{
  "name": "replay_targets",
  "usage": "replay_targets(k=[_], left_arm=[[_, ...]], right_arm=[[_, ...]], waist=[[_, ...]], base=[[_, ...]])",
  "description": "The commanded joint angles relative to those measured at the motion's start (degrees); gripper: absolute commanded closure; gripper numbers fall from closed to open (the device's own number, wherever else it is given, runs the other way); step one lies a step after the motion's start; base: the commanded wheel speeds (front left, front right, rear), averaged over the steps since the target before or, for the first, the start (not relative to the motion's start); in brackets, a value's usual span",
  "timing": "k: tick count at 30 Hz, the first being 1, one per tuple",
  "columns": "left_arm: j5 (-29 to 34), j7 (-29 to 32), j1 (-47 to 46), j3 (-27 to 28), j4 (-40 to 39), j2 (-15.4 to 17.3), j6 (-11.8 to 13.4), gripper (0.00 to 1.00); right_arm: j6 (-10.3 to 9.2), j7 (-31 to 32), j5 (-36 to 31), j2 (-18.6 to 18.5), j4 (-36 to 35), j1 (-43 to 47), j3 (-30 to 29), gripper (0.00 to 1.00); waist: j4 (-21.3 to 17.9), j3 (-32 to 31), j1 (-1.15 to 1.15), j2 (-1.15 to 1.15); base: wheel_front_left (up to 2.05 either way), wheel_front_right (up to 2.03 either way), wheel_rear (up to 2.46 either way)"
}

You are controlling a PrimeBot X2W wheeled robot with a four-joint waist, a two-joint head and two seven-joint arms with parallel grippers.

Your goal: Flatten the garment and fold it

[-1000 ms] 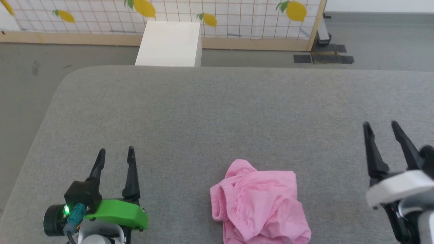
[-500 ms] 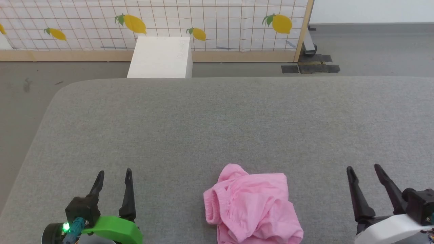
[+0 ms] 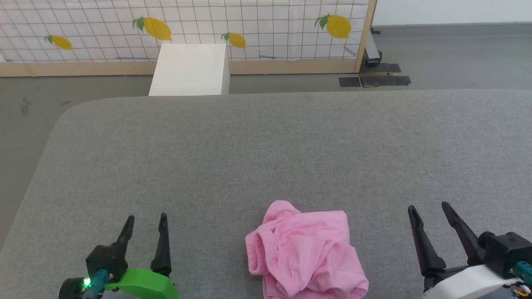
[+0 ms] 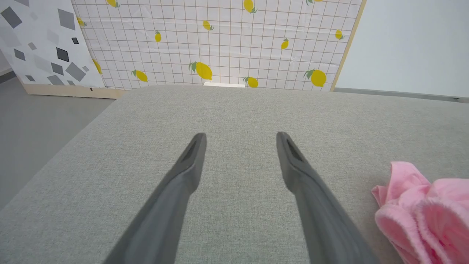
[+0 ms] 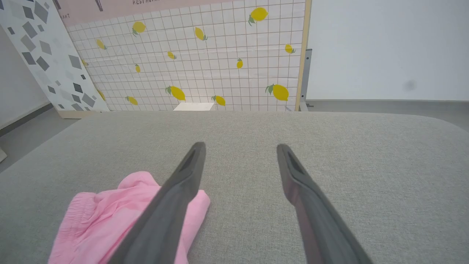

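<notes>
Bright, even, diffuse light in all views. Grey cushion lit flat, w/ shadows v. soft: faint shading in the folds of the garment, nothing hard-edged. Head view sharp, colours clean; small green LED glows beside the left gripper. Wrist views: wide-angle stretch twd the edges, fingers going soft & blurry close to the lens. Pink cloth at the left wrist view's rt edge slightly smeared.

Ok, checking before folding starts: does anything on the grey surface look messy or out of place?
Only the pink garment: it lies crumpled in a heap on the grey padded surface, its elastic edge bunched up. The left gripper and right gripper flank it, open, touching nothing.
</notes>
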Motion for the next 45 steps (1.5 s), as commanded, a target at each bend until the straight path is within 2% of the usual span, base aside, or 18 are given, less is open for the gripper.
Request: replay_targets(k=[1,8,14,20,23,26,29,35,41,44,45], left_arm=[[0.21,-0.28,0.07,0.13,0.11,-0.31,-0.28,0.00],[0.45,-0.28,-0.50,1.05,-0.37,-0.86,-0.49,0.00],[1.36,-0.28,-1.74,2.66,-1.50,-2.17,-0.74,0.00],[2.59,-0.28,-2.49,3.65,-1.56,-4.17,-1.71,0.00],[3.20,-0.28,-2.54,4.07,-1.38,-5.15,-2.29,0.00],[3.67,-0.28,-2.81,4.37,-1.06,-6.05,-2.93,0.00],[4.14,-0.28,-3.12,4.93,-0.80,-6.89,-3.53,0.00],[5.28,-0.28,-3.62,6.07,-0.28,-8.18,-4.78,0.00],[6.27,-0.28,-4.35,6.61,0.28,-8.87,-5.92,0.00],[6.68,-0.28,-4.69,6.83,0.47,-9.14,-6.36,0.00],[6.79,-0.28,-4.79,6.89,0.52,-9.23,-6.47,0.00]], right_arm=[[-0.09,0.24,-0.16,0.30,-0.22,0.73,0.06,0.00],[-0.09,1.14,0.98,0.69,0.21,-0.31,0.38,0.00],[-0.09,7.19,7.41,-1.31,4.42,-4.27,-4.87,0.00],[-0.09,18.74,16.38,-5.86,13.92,-6.75,-10.69,0.00],[-0.09,26.80,22.54,-6.52,19.41,-7.38,-12.95,0.00],[-0.09,35.04,28.29,-4.99,24.52,-8.36,-14.63,0.00],[-0.09,41.32,34.28,-2.15,27.72,-10.24,-14.45,0.00],[-0.09,47.55,48.96,1.20,33.13,-14.54,-13.08,0.00],[-0.09,47.21,60.66,1.58,38.66,-18.99,-8.98,0.00],[-0.09,46.33,62.01,1.59,41.37,-20.47,-5.71,0.00],[-0.09,46.34,61.43,1.59,42.10,-20.76,-4.75,0.06]], waist=[[-0.05,0.12,0.00,0.38],[-0.67,0.95,0.00,0.38],[-0.13,2.25,0.00,0.38],[1.87,2.40,0.00,0.38],[2.84,2.47,0.00,0.38],[3.71,2.65,0.00,0.38],[4.26,3.04,0.00,0.38],[4.82,4.02,0.00,0.38],[5.41,4.87,0.00,0.38],[5.71,5.34,0.00,0.38],[5.78,5.44,0.00,0.38]], base=[[0.00,0.00,0.00],[0.00,0.00,0.00],[0.00,0.00,0.00],[0.00,0.00,0.00],[0.00,0.00,0.00],[0.00,0.00,0.00],[0.00,0.00,0.00],[0.00,0.00,0.00],[0.00,0.00,0.00],[0.00,0.00,0.00],[0.00,0.00,0.00]])
